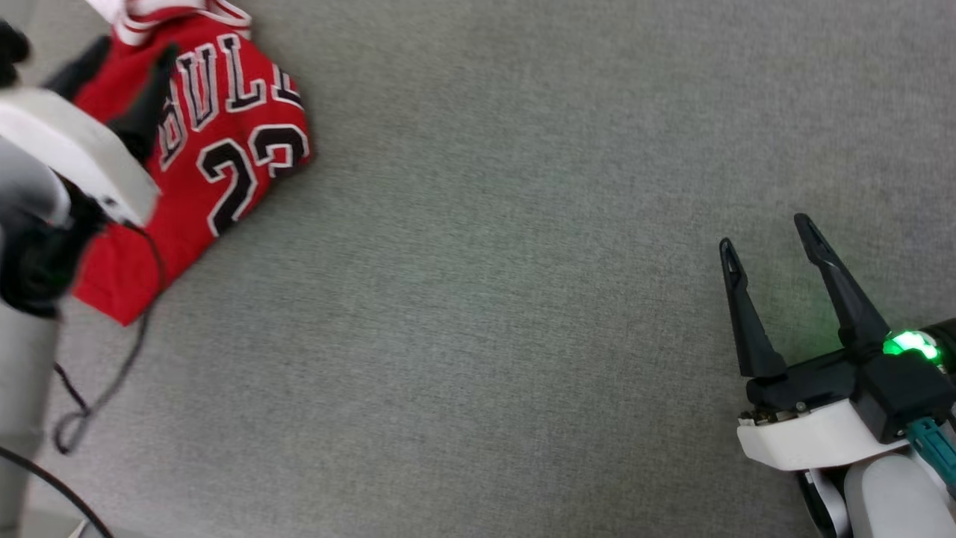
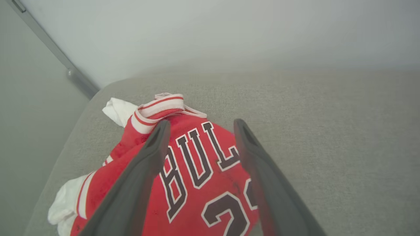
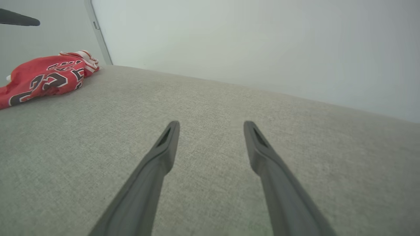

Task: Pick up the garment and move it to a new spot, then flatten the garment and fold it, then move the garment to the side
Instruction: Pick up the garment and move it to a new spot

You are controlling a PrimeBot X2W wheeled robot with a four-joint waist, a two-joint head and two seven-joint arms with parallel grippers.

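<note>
The garment (image 1: 224, 127) is a red jersey with black "BULLS" and 23 lettering. It lies crumpled, front up, at the far left corner of the grey fabric surface (image 1: 485, 261). In the left wrist view the garment (image 2: 197, 164) shows white sleeves and a striped collar. My left gripper (image 1: 140, 43) hovers over it, open, and my left gripper (image 2: 201, 122) frames the lettering with nothing between its fingers. My right gripper (image 1: 763, 233) stands open at the lower right, far from the garment (image 3: 42, 78). In its own view my right gripper (image 3: 211, 123) is over bare fabric.
A dark cable (image 1: 112, 373) hangs from my left arm down the left side. The surface's left edge (image 2: 65, 144) runs close beside the garment, with a grey metal rail (image 2: 75, 77) and a pale wall (image 3: 229, 39) beyond it.
</note>
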